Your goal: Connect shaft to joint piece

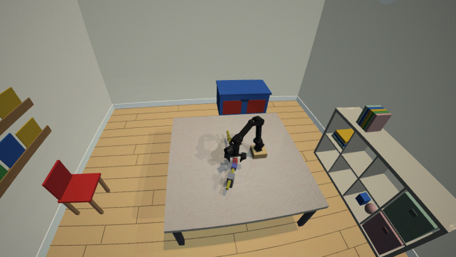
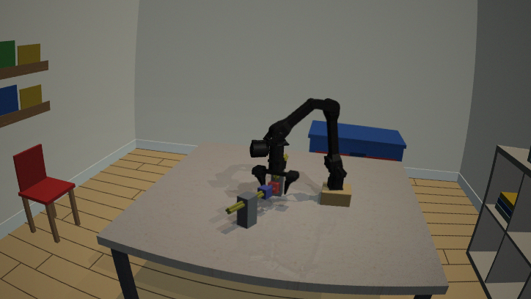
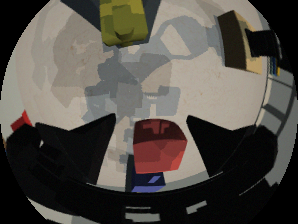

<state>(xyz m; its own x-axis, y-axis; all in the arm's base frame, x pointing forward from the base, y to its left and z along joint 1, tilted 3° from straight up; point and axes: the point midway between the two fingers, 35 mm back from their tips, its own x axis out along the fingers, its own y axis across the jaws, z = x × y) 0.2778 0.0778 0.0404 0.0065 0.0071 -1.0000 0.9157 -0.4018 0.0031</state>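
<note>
Hanging over the middle of the surface (image 2: 334, 252), the black arm (image 2: 297, 115) points its gripper (image 2: 275, 178) straight down at the joint assembly. Its fingers (image 2: 292, 176) are spread nearly as wide as they go and have hold of nothing; in the exterior view one stands on each side of the red joint piece (image 2: 274, 186), apart from it. The wrist view shows the same: the red joint piece (image 3: 158, 147) sits in the gap between the two dark fingers, with pale surface visible on both sides of it.

Just beside the red piece, on the side toward the near grey block (image 2: 246, 209), is a small blue piece (image 2: 265, 191); whether the two touch cannot be told at this size. A yellow shaft (image 2: 235, 207) runs through the grey block, its free end sticking out on the side away from the arm and a short stretch showing between the block and the blue piece. From the top view the blue piece (image 1: 233, 165), the grey block (image 1: 229, 179) and this shaft (image 1: 228, 184) lie in one line toward the front of the surface, while another yellow shaft (image 1: 228, 135) shows beyond the gripper. The wrist view catches a yellow end (image 3: 121, 16) set in a dark block (image 3: 87, 4) ahead of the fingers.

The arm's base stands on a tan block (image 2: 336, 194), well apart from the parts. No writing, brand or label can be read anywhere, including on the books (image 1: 373, 118) atop the shelf unit (image 1: 351, 165).
</note>
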